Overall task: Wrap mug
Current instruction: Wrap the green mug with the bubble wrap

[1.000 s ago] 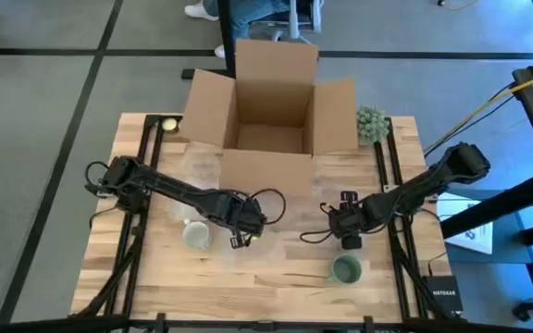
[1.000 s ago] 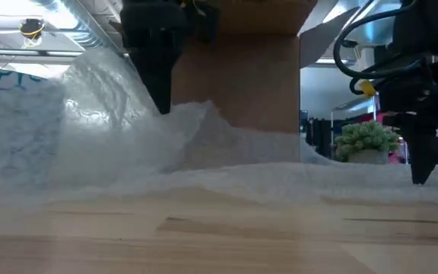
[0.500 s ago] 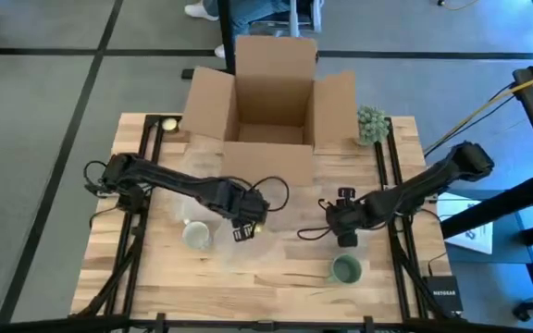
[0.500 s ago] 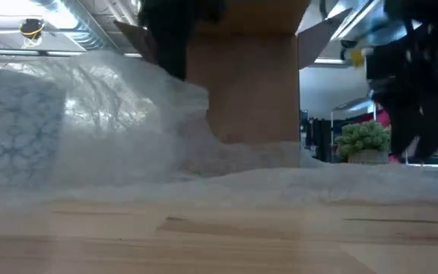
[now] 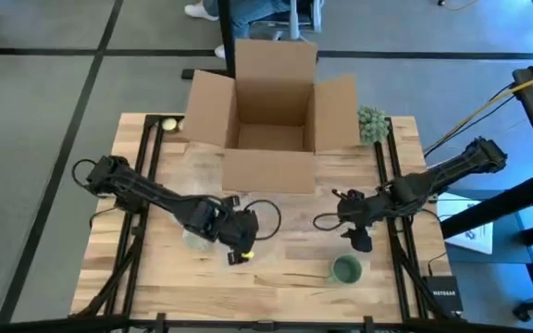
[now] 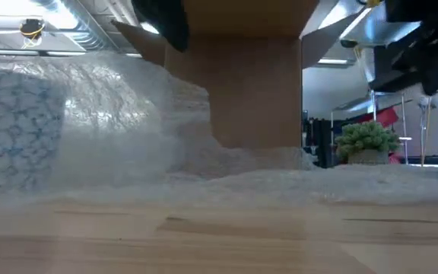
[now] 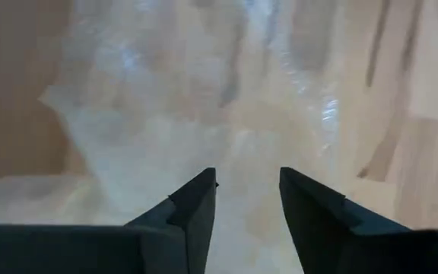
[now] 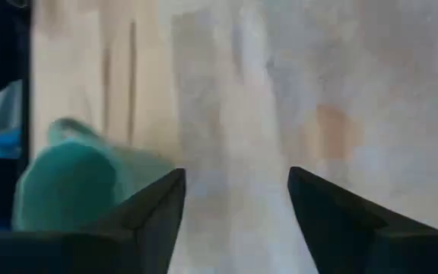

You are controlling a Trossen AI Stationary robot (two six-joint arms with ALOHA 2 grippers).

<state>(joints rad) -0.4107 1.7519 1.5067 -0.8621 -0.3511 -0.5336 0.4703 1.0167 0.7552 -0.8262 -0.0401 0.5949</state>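
A clear bubble wrap sheet (image 5: 294, 220) lies spread over the table's middle. In the low view one fold (image 6: 120, 114) is heaped over a pale mug with a blue crackle pattern (image 6: 14, 137). From above, that mug (image 5: 192, 240) is mostly hidden under my left arm. My left gripper (image 5: 239, 248) hovers open above the wrap (image 7: 226, 99), with nothing between its fingers. A green mug (image 5: 345, 270) stands upright near the front edge, right of centre. My right gripper (image 5: 357, 237) hangs open just beyond it, and the green mug (image 8: 67, 183) shows beside one finger.
An open cardboard box (image 5: 271, 120) stands at the table's far middle, with a small potted plant (image 5: 371, 123) to its right. A small yellowish ball (image 5: 167, 124) lies at the far left corner. Black rails (image 5: 146, 185) run along both sides.
My left gripper has risen and gone toward the near edge. The raised fold of wrap that hung at its fingers now lies heaped over the pale mug. My right gripper has lifted off the wrap and shifted a little toward the table's right edge.
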